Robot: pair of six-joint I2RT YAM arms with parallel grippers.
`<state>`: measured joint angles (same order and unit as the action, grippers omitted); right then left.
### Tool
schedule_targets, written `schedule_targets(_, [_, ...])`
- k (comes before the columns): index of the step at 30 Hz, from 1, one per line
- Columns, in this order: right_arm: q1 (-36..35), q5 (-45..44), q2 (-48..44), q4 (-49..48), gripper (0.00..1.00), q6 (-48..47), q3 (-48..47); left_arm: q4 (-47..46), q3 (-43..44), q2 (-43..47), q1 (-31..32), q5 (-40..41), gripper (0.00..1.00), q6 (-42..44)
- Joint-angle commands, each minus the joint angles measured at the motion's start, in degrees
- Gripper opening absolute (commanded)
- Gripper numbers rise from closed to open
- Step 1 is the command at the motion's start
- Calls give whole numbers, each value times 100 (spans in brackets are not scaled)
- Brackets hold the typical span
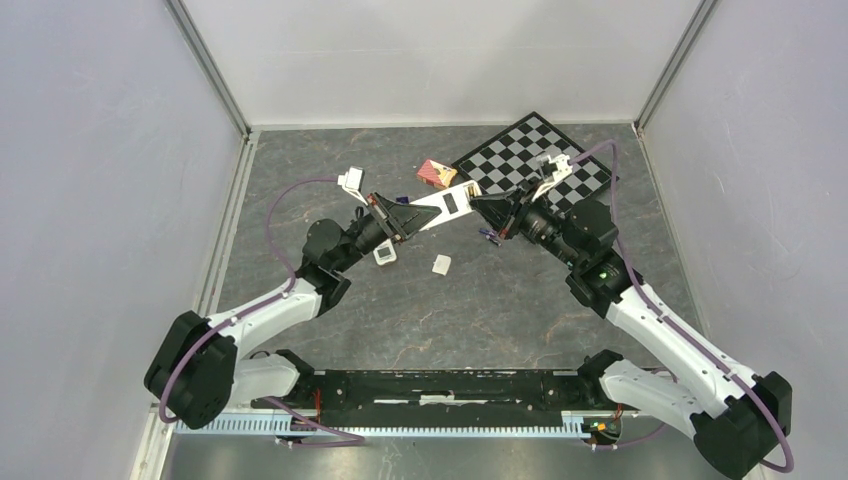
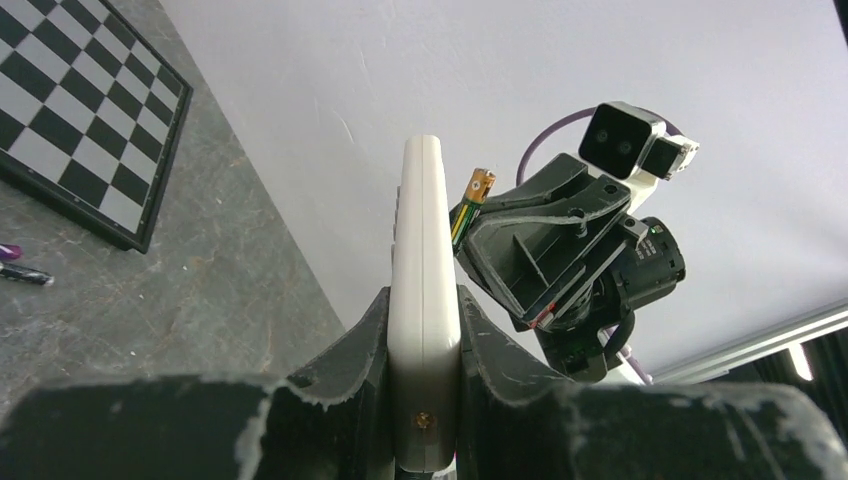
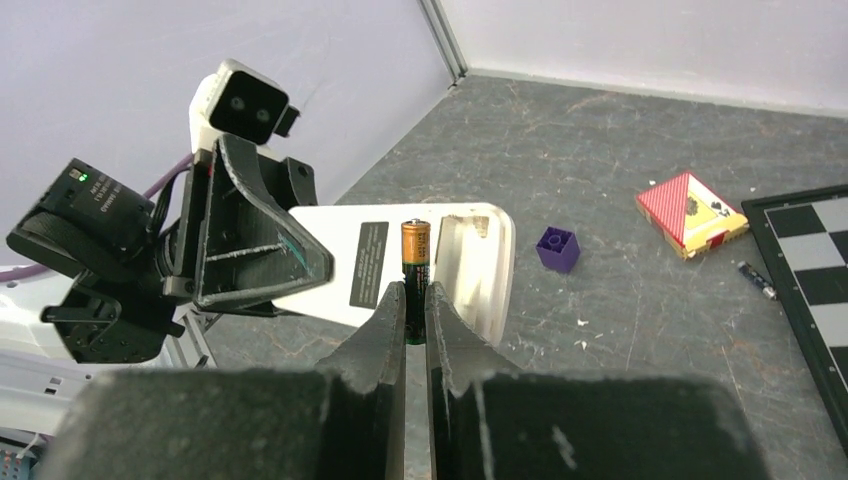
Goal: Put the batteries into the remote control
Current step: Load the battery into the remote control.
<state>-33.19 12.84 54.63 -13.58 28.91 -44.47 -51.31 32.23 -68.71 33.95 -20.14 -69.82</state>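
Right wrist view puts us mid-task: our right gripper (image 3: 414, 300) pinches one slim dark cylindrical battery with a coppery cap (image 3: 415, 262) upright, just in front of the open battery bay (image 3: 462, 262) of the slim cream-white plastic remote control (image 3: 342, 235). Our left gripper (image 2: 425, 310) clamps the remote by its front and back faces, clear of the grey stone-patterned table (image 3: 620, 150). We judge no cell seated yet, and a spare small dark battery (image 3: 757, 281) lies beside the black-and-white chequered board (image 3: 810, 260).
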Motion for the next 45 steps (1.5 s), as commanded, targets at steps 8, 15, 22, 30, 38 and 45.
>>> schedule_targets(8, [-30, -91, 215, -54, 5, -355, -475, -668, -15, 6, 44, -244, 2, -372])
schedule_targets(15, [-29, -64, 208, 108, 11, -481, -366, -941, -54, -45, 47, -206, 2, -651])
schedule_targets(22, [-30, -76, 80, 364, 21, -538, -343, -1274, -106, -133, 49, -122, 2, -908])
schedule_targets(30, [-30, -232, 114, 475, 27, -543, -435, -1290, -107, -117, 46, -132, 2, -946])
schedule_targets(38, [-30, -353, 275, 376, 13, -430, -471, -1274, -101, -121, 47, -192, 2, -968])
schedule_targets(45, [-30, -321, 357, 226, 12, -321, -455, -1582, -116, -175, 48, -87, 2, -1361])
